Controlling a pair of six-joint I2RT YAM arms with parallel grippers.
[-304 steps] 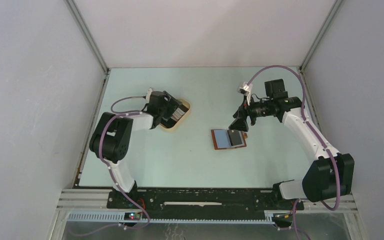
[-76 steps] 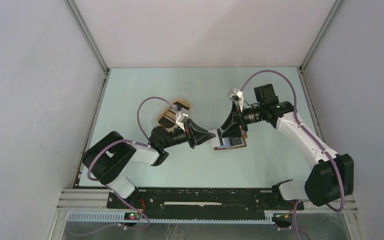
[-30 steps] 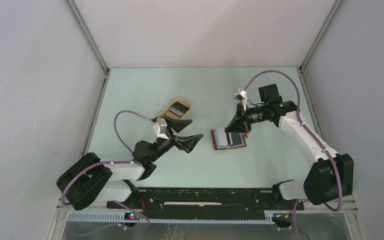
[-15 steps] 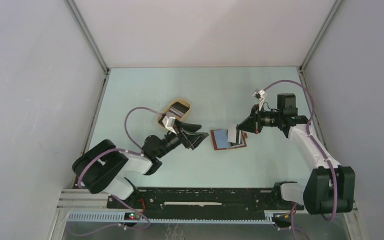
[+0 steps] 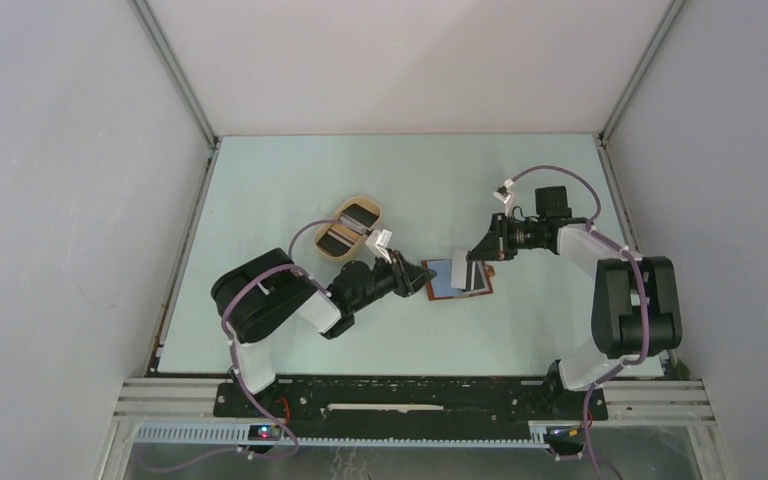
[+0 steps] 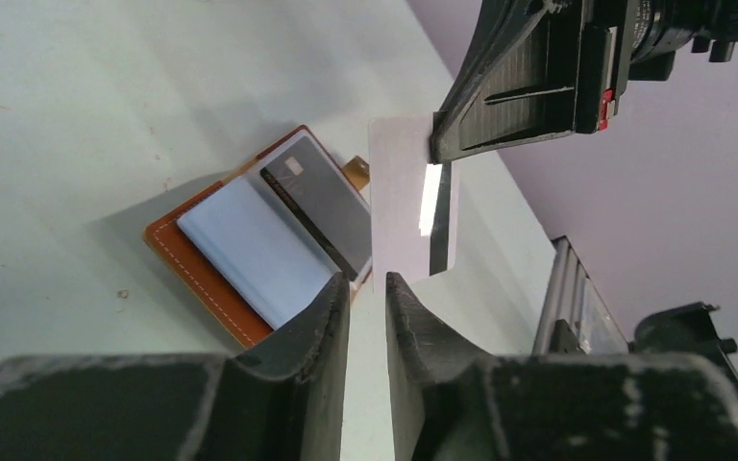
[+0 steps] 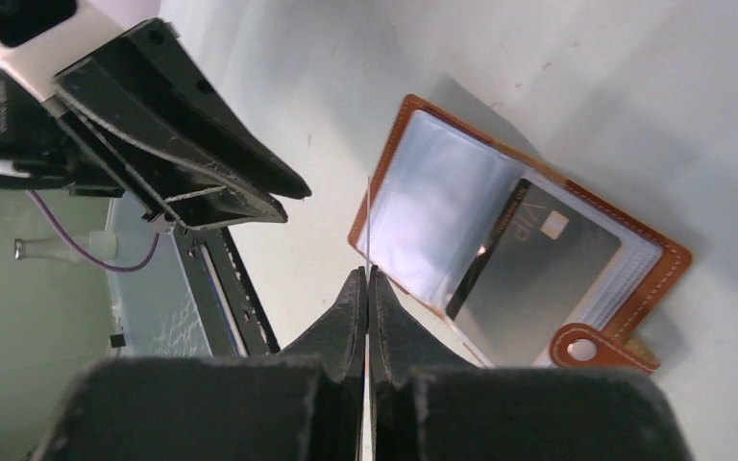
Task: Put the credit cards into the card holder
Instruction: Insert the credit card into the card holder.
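Note:
The card holder lies open on the table, reddish-brown leather with a snap tab. A dark grey card sits in its right side and a clear sleeve covers the left. My right gripper is shut on a white credit card, holding it upright on edge above the holder. My left gripper points at that card from the left with its jaws a narrow gap apart. Nothing sits between them, and its fingertips stop short of the card.
An oval tan tray with more cards stands just behind the left arm, at the table's left middle. The frame rail runs along the near edge.
The left gripper has swung right to the holder's left edge, its wide jaws closing to a narrow gap. The right gripper has moved down and shut on the white card.

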